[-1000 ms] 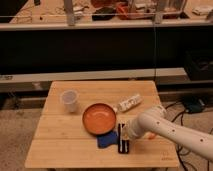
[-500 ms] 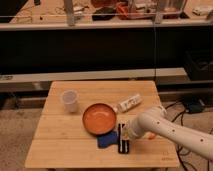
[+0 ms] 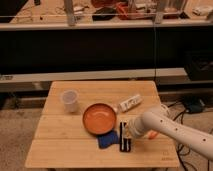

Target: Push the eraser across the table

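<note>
My gripper, a long narrow black block with pale stripes, is low over the light wooden table, just right of the orange bowl's front edge. My white arm reaches in from the lower right. A small blue pad lies at my gripper's left side.
An orange bowl stands mid-table. A clear plastic cup is at the back left. A white bottle lies at the back right. Dark shelving runs behind the table, with cables on the floor at right.
</note>
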Robot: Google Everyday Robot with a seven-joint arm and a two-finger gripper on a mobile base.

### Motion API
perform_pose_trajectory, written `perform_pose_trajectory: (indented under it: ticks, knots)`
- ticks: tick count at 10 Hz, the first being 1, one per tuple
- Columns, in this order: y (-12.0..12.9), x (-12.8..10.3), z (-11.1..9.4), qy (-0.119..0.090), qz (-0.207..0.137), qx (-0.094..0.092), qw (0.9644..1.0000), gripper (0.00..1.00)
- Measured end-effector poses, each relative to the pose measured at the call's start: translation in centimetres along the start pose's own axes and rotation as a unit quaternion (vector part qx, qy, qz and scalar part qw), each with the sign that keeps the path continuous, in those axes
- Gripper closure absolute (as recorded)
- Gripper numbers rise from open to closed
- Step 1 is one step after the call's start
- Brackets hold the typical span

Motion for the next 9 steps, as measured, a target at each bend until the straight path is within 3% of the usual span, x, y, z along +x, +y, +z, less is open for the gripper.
perform_pose_trajectory:
  ticks: [5,9]
  knots:
    - [0.0,2.6,-1.1,-0.005,0.019,-0.001,0.9998,1.0]
    - [-0.2,3.1,-1.9,-0.01,0.025,-0.002,0.9996,1.0]
